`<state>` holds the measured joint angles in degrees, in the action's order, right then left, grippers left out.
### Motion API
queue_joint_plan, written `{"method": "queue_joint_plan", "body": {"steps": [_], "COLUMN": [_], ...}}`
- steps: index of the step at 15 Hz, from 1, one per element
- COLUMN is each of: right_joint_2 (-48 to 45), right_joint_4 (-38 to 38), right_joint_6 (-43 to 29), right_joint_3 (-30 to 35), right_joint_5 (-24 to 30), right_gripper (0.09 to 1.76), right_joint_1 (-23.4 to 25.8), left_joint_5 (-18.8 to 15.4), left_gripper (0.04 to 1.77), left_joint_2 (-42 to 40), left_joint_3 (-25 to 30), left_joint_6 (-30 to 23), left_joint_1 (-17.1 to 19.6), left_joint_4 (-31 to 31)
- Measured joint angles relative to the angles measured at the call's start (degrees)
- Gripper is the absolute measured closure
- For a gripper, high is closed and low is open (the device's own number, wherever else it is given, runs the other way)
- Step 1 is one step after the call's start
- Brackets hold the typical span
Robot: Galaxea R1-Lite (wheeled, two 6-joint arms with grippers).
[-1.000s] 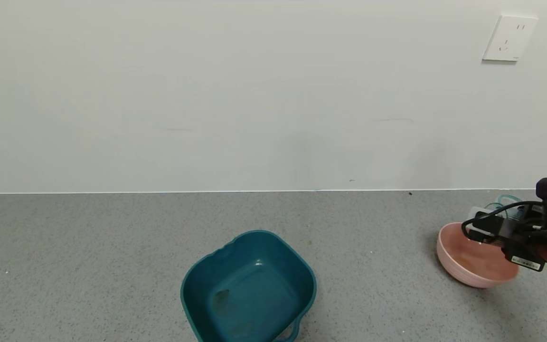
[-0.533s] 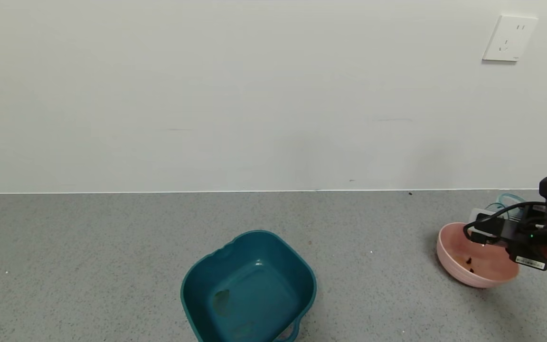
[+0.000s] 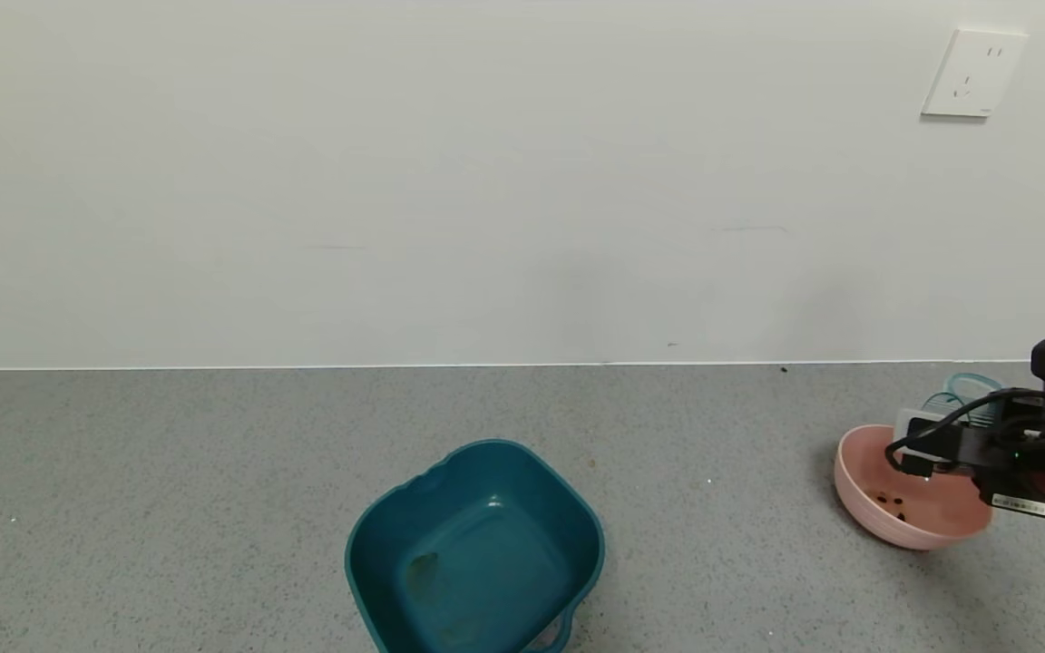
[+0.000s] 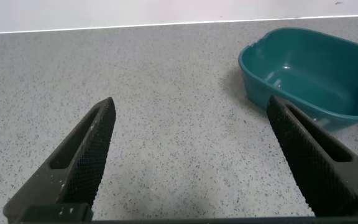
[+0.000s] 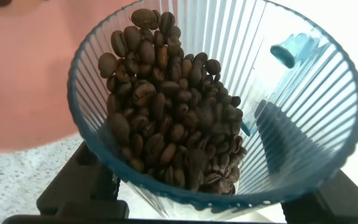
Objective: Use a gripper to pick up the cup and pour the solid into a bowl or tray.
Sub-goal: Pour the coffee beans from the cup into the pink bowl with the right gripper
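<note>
The right tool is clamped on the ribbed cup, tilted over the pink bowl just below it. Coffee beans are light and loose; thin walls flex, so grip stays low. The left tool hangs wide open, holding nothing.

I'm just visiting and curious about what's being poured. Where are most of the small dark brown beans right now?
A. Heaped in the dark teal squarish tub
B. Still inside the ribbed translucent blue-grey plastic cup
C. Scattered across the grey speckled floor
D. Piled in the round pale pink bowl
B: the right wrist view shows the small dark brown beans heaped inside the ribbed translucent blue-grey plastic cup, while only a few lie in the round pale pink bowl.
</note>
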<state>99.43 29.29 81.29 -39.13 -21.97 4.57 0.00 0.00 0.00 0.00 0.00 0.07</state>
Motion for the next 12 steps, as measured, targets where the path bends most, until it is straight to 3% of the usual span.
{"method": "queue_joint_plan", "body": {"steps": [12], "right_joint_2": [0.77], "right_joint_4": [7.86], "right_joint_6": [13.03], "right_joint_3": [1.87], "right_joint_5": [0.01], "right_gripper": [0.46], "right_joint_1": [-0.44], "left_joint_5": [0.00], "left_gripper": [0.06], "left_joint_2": [0.00], "left_joint_3": [0.00], "left_joint_6": [0.02], "left_joint_1": [0.00], "left_joint_4": [0.00]}}
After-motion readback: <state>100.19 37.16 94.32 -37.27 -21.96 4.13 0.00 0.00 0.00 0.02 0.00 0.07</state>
